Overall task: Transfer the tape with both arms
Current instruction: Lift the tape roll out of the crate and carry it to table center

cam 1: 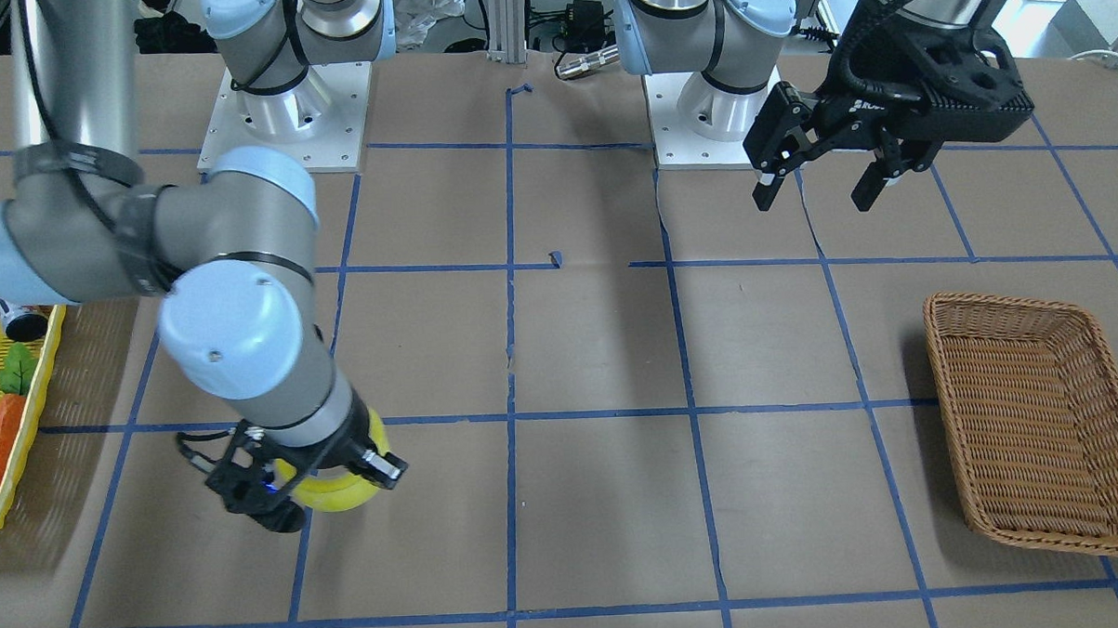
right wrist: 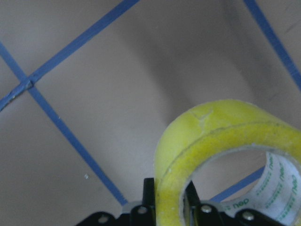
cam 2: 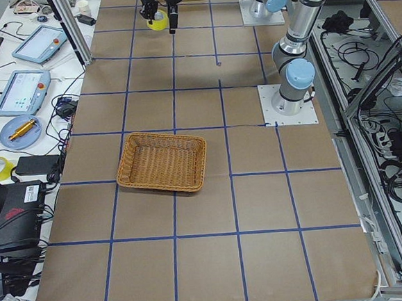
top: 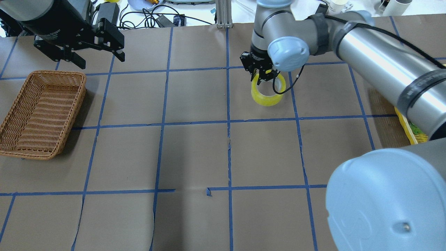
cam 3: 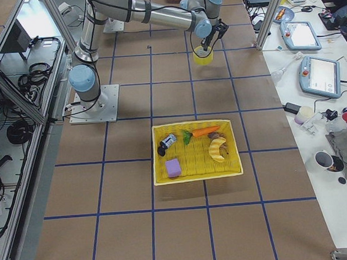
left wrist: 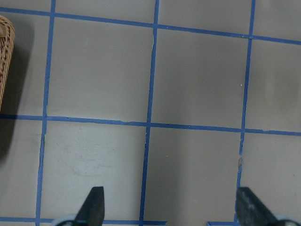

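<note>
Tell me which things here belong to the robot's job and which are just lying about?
In the job: tape, right gripper gripping it, open left gripper.
Lying about: wicker basket (perhaps the goal), yellow tray, toy carrot, purple block.

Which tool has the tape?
The right tool, shut on the tape across the roll's wall, one finger inside the ring; the left tool is open and empty.
</note>
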